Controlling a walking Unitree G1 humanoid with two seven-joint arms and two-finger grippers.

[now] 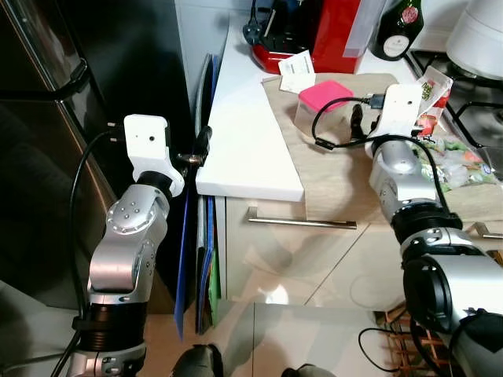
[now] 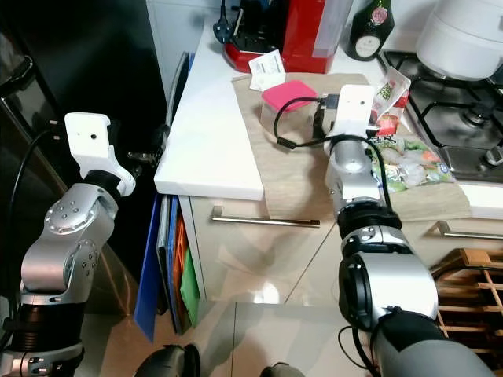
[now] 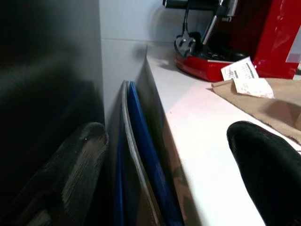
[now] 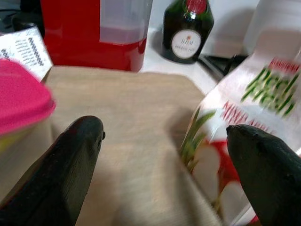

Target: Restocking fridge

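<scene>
A pink-lidded container (image 1: 324, 98) stands on the beige mat (image 1: 330, 181) on the white counter (image 1: 244, 133). To its right leans a red-and-white food bag (image 4: 244, 122), with a clear bag of vegetables (image 1: 460, 166) nearer me. My right gripper (image 4: 164, 132) hovers open over the mat between the container and the food bag, holding nothing. My left gripper (image 3: 167, 134) is open at the counter's left front corner, beside the black fridge (image 1: 47, 157). One of its fingers is over the counter top and the other over the gap.
Blue boards (image 3: 141, 155) stand in the gap between fridge and cabinet. At the back of the counter are a red coffee machine (image 1: 330, 31), a paper slip (image 1: 296, 72) and a dark bottle (image 1: 397, 27). A gas hob (image 2: 464, 110) lies at right. A drawer handle (image 1: 302, 222) sits below.
</scene>
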